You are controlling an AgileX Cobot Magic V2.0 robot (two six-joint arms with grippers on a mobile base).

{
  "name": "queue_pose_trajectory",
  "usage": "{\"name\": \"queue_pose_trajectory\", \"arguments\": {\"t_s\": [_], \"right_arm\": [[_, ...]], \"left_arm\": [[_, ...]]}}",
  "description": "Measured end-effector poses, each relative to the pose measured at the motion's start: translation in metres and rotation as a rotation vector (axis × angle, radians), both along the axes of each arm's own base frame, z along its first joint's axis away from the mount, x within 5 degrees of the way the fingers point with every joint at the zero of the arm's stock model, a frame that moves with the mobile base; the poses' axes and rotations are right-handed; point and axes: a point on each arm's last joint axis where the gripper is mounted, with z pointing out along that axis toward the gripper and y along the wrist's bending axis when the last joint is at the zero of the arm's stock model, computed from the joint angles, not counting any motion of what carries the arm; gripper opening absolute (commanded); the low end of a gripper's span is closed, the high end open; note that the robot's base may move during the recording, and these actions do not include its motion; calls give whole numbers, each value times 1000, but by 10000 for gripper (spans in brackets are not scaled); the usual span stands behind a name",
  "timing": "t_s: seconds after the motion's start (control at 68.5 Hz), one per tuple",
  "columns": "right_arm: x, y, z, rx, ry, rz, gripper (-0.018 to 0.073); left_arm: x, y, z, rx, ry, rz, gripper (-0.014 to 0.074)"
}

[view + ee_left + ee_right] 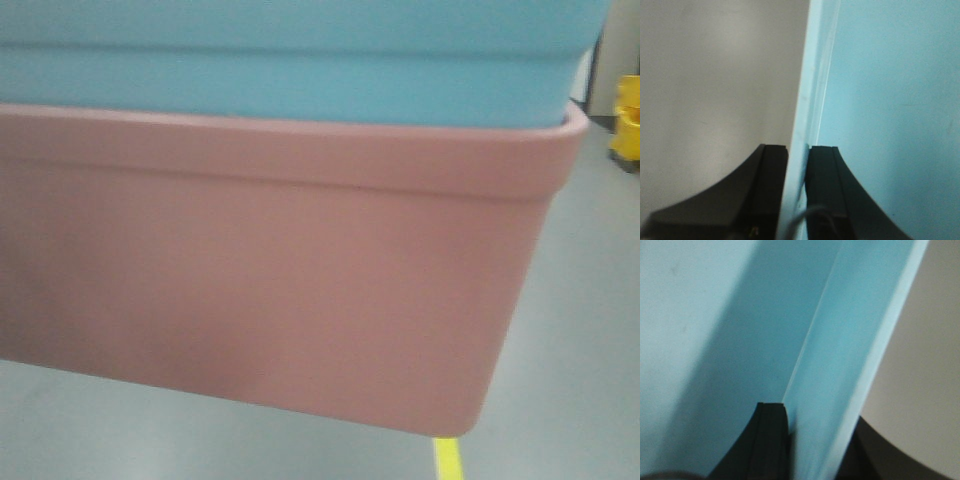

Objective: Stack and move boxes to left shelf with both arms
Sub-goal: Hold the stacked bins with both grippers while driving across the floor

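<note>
The light blue box (300,60) sits nested inside the salmon-pink box (260,290), and the stack fills the front view, raised off the floor and tilted. My left gripper (798,150) is shut on the thin side wall of the blue box (890,100), one black finger (771,175) outside and one inside. My right gripper (815,412) is shut on the opposite wall of the blue box (715,340), with its inner finger (771,435) showing and its outer one mostly hidden behind the wall. The left shelf is out of view.
Grey floor (580,300) lies below and right of the stack, with a yellow floor line (449,458) at the bottom edge. A yellow object (627,120) stands at the far right. The boxes hide everything ahead.
</note>
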Motion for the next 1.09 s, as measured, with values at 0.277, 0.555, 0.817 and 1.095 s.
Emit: {"name": "queue_pose_trajectory", "arguments": {"t_s": [0.277, 0.555, 0.817, 1.095], "right_arm": [[0, 0, 0, -1, -1, 0, 57], [0, 0, 0, -3, 0, -1, 57], [0, -1, -1, -13, 6, -8, 57], [0, -1, -1, -15, 7, -11, 57]], "left_arm": [[0, 0, 0, -2, -1, -1, -12], [0, -1, -1, 1, 1, -1, -12], [2, -4, -5, 1, 8, -6, -12], [2, -4, -5, 2, 9, -7, -12]]}}
